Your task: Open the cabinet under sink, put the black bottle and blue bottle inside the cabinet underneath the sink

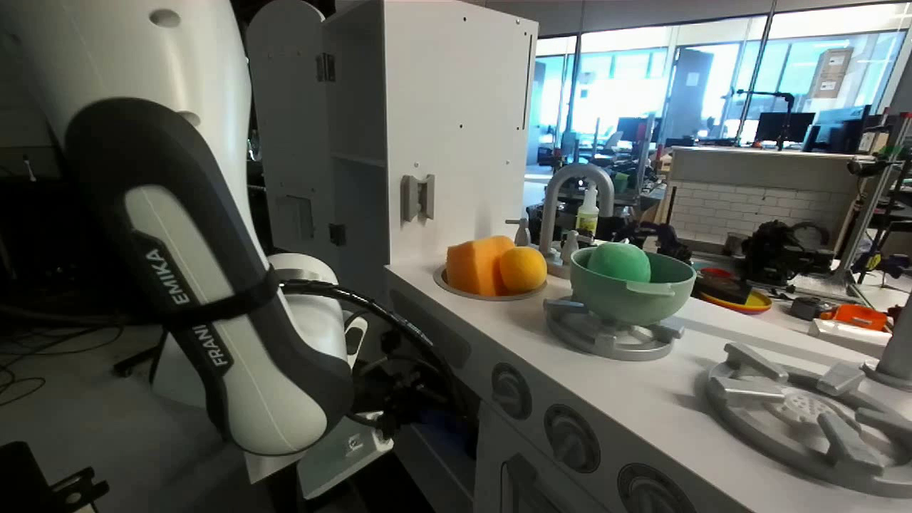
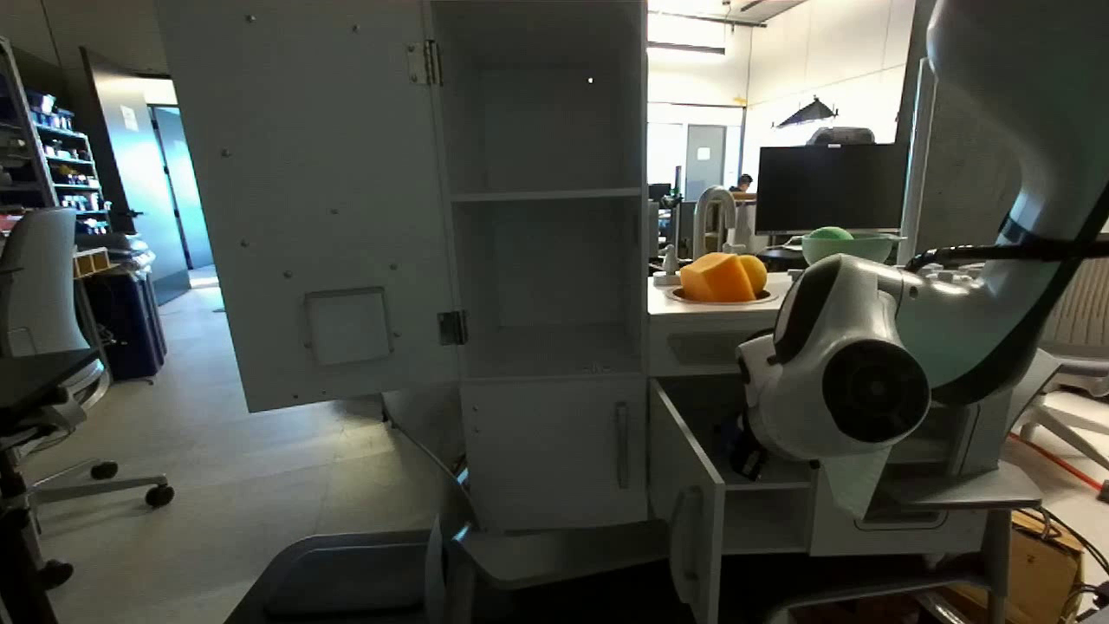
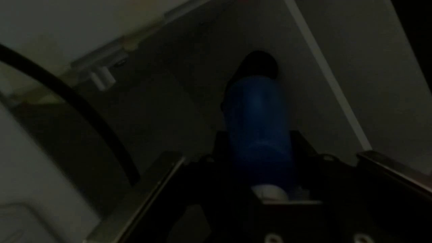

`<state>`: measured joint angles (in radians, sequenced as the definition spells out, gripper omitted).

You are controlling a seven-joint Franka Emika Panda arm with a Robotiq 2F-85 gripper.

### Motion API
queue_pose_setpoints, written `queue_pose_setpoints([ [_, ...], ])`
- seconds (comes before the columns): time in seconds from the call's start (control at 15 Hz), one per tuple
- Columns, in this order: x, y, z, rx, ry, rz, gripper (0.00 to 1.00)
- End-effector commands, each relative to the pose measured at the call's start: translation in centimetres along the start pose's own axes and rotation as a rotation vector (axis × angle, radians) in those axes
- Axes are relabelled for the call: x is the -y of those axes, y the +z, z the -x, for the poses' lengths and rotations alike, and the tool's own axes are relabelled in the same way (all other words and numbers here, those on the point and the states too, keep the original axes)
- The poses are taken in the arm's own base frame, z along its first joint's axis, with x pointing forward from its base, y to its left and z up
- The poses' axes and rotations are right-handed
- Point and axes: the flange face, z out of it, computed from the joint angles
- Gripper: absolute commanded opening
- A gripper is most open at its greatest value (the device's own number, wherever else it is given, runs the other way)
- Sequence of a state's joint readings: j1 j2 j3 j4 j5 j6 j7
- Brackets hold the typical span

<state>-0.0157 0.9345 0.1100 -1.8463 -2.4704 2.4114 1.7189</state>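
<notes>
Blue shows through the gloom of the cabinet under the sink, where the hand is clamped on the blue bottle, a finger against either side, just right of centre in the wrist view. The bottle's pale end points toward the bottom of that frame; whether it touches the cabinet's inside, I cannot tell from here. Directly above it in the wrist view, past its far end, is a dark, rounded form that may be the black bottle, too dim to be sure. The cabinet door stands open at lower centre in an exterior view, with the arm leaning in from the right of the frame. On the table above, an orange block and an orange ball sit together in the sink, mid-frame. To their right, a green bowl holding a green ball rests on a burner, and a grey tap arches behind. Left of the sink in an exterior view, a tall cupboard faces the room, the cupboard door wide open to the upper left.
</notes>
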Motion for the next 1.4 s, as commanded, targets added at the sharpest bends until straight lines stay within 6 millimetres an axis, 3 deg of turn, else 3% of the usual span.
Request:
queue_pose_setpoints([
  [0.0, 0.3, 2.3, -1.0, -0.043, 0.002, 0.031, 0.22],
  [0.27, 1.3, 5.0, -1.3, -0.053, 0.004, 0.052, 0.22],
  [0.73, 3.0, 7.8, -2.8, -0.079, -0.004, 0.118, 0.22],
  [0.8, 3.1, 8.1, -3.0, -0.079, -0.005, 0.127, 0.72],
  [0.87, 3.3, 8.5, -3.0, -0.083, -0.006, 0.132, 0.73],
  [1.13, 4.1, 9.1, -3.7, -0.089, -0.007, 0.140, 0.99],
  [1.33, 4.2, 9.4, -4.4, -0.098, -0.004, 0.149, 1.00],
])
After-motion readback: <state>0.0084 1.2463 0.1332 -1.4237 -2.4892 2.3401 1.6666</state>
